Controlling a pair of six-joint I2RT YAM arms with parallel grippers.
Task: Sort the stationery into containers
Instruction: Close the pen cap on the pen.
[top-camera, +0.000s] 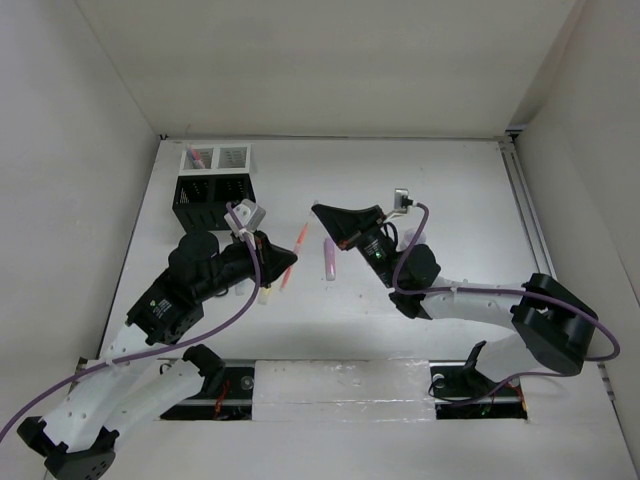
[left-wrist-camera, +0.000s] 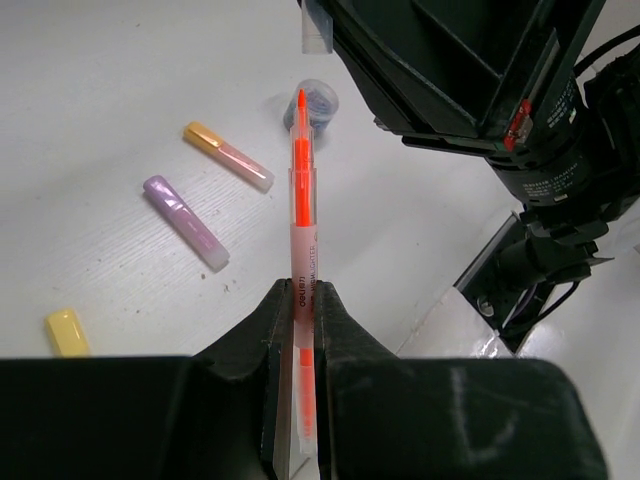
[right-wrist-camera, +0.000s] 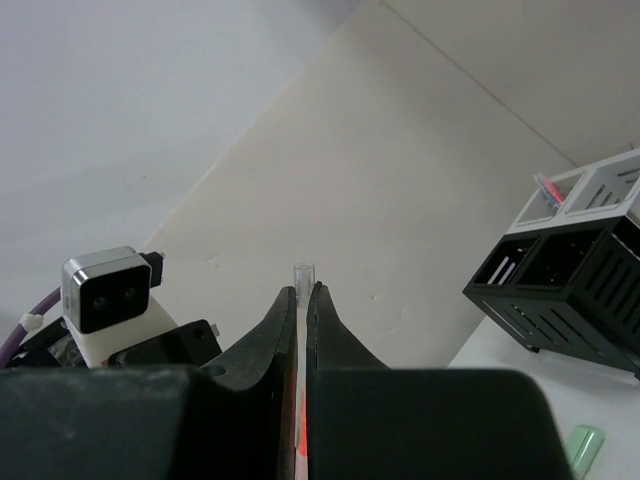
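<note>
The orange pen (left-wrist-camera: 302, 190) is clamped near its middle between the closed fingers of the left gripper (left-wrist-camera: 303, 300), its tip pointing away from the wrist. It seems to be held well above the table (top-camera: 450, 200), mid-table and to the right of the organisers. Below it lie a purple marker (left-wrist-camera: 186, 222), an orange marker (left-wrist-camera: 227, 155), a yellow marker (left-wrist-camera: 66, 332) and, behind the tip, a small round greyish piece (left-wrist-camera: 318, 98). The right gripper (right-wrist-camera: 301, 295) is very close, just beyond the pen's tip, and is itself pinched shut on a thin clear-tipped pen (right-wrist-camera: 301, 272). The first concern is therefore to draw the left arm back and up without the two pens or wrists touching. The white organiser (top-camera: 217, 158) stands behind the black organiser (top-camera: 215, 202) at the far left, and already has a reddish pen (top-camera: 197, 157) in its left compartment, probably the right home for this one. The approach should be from above, clearing the black box's rim. The pen should be tipped upright over the square opening and lowered partway in before release, so it cannot bounce out.
</note>
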